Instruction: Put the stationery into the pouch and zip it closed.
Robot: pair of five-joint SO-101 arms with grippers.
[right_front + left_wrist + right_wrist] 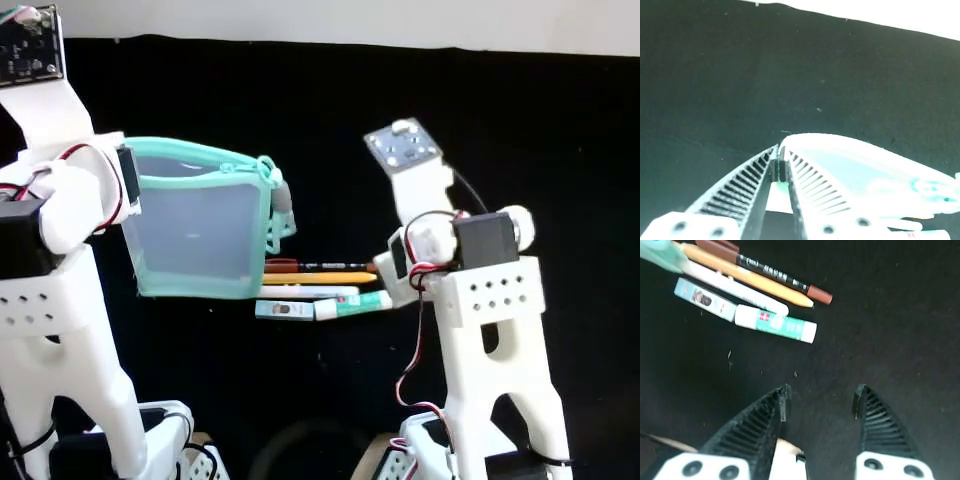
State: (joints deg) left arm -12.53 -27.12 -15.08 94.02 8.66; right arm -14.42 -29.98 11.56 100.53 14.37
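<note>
The left end effector (778, 155) is pinched tight on one edge of the mint-trimmed pouch (200, 235), holding it up off the black tabletop (300, 100). Just beside the pouch's lower corner the pens (318, 272) lie in a row on the tabletop, with a glue stick (775, 323) next to them. The right end effector (821, 397) hangs near them, spread wide and holding nothing.

Left arm (50, 230): we stand it raised at the counter's (900, 315) left side, wrist turned inward | left gripper (779, 156): jaws pressed together, pinching the pouch (850, 170) rim | right arm (480, 270): we have it bent forward and low | right gripper (822, 396): aimed down at the counter, jaws spread wide, gripping nothing
</note>
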